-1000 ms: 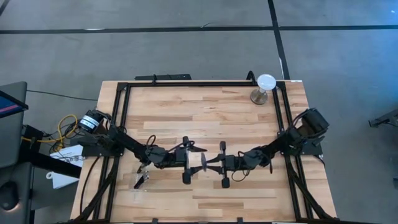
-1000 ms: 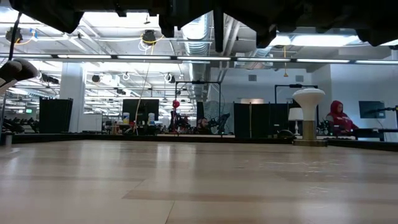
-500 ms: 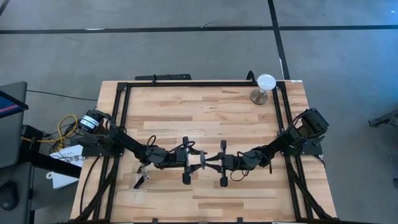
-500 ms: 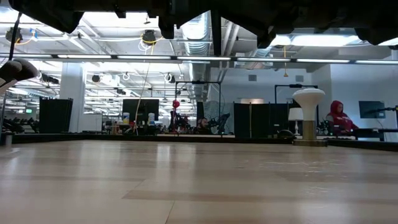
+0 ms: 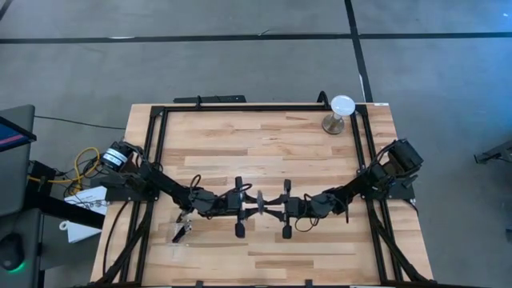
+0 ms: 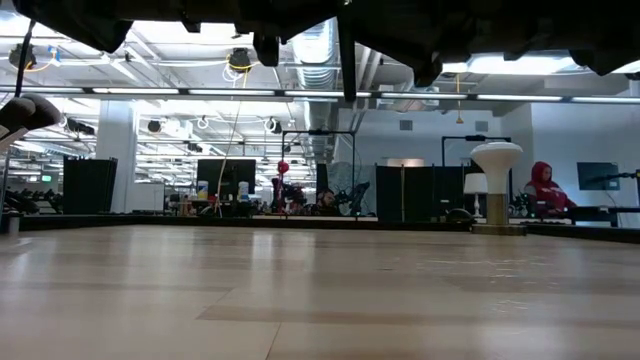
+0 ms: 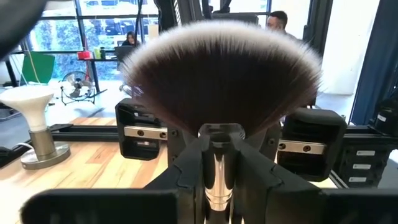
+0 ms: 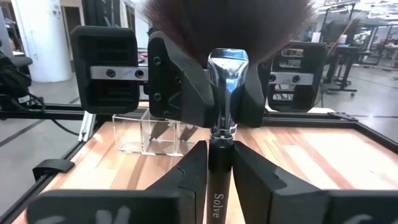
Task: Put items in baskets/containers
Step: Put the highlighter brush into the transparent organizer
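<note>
I'm watching both arms meeting over the middle of the wooden table (image 5: pixel 264 140), a little toward the 6 o'clock edge. The left gripper (image 5: pixel 251 202) is reaching in from 9 o'clock and the right gripper (image 5: pixel 273 206) from 3 o'clock, tips almost touching. Between them is the fan brush (image 7: pixel 222 81). In the left wrist view I'm seeing the left fingers (image 7: pixel 186 174) pressing in on its silver ferrule just below the wide dark head. In the right wrist view the right fingers (image 8: pixel 189 171) are flanking the black handle (the one with white lettering), sitting close on either side; I cannot tell whether they are actually gripping it. The clear tray (image 8: pixel 149 134) is showing beyond the left gripper, toward 9 o'clock, resting on the wood. The white disc on its stand (image 5: pixel 339 112) is standing off at 1 o'clock.
</note>
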You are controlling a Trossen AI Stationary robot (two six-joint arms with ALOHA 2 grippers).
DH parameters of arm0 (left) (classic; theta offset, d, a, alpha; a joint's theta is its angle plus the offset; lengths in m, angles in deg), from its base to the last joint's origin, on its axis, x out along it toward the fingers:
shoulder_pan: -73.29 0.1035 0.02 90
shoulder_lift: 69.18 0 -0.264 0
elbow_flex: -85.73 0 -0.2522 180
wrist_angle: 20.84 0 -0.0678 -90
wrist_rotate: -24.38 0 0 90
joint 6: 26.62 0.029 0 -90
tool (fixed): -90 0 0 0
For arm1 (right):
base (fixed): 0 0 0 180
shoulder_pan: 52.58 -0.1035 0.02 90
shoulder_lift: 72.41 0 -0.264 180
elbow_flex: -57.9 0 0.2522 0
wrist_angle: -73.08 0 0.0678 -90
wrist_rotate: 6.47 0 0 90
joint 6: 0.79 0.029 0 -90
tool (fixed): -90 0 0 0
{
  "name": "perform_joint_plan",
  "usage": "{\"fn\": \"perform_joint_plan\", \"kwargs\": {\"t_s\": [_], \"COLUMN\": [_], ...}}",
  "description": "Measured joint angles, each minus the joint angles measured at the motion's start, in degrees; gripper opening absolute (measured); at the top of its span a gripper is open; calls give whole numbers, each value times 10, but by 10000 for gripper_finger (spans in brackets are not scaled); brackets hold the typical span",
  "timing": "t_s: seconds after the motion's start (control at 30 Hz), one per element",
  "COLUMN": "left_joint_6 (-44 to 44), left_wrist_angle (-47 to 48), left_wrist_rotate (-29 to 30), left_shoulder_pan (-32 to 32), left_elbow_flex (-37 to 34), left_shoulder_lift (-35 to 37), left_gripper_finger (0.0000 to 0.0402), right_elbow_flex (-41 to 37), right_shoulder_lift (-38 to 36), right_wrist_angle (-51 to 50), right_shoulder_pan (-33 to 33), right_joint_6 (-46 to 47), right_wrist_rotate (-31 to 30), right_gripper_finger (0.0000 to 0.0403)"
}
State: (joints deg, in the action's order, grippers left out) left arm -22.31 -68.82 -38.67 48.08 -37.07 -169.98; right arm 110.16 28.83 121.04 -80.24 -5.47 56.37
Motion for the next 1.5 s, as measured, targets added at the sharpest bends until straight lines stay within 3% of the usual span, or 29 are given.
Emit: {"fn": "perform_joint_plan", "kwargs": {"t_s": [0.17, 0.37, 0.63, 1.0, 1.27, 1.4, 1.5], "left_joint_6": [-3, -5, -73, -97, -100, -95, -113], "left_wrist_angle": [41, 184, 369, 399, 399, 399, 400], "left_wrist_rotate": [9, 103, 303, 546, 577, 509, 436], "left_shoulder_pan": [-8, -60, -189, -341, -422, -431, -402], "left_elbow_flex": [0, 0, -1, -1, -2, -20, -45], "left_shoulder_lift": [23, 122, 242, 267, 267, 267, 283], "left_gripper_finger": [68, 63, 68, 67, 67, 67, 67], "right_elbow_flex": [0, 0, 0, 0, 0, 0, 0], "right_shoulder_lift": [0, 0, 0, 0, 0, 0, 0], "right_wrist_angle": [-4, -25, -30, -60, -60, -60, -59], "right_shoulder_pan": [-1, -3, -4, -4, -3, -3, -3], "right_joint_6": [1, 1, 2, 17, 17, 17, 17], "right_wrist_rotate": [0, -24, -30, -30, -31, -31, -31], "right_gripper_finger": [78, 97, 129, 138, 127, 125, 122]}}
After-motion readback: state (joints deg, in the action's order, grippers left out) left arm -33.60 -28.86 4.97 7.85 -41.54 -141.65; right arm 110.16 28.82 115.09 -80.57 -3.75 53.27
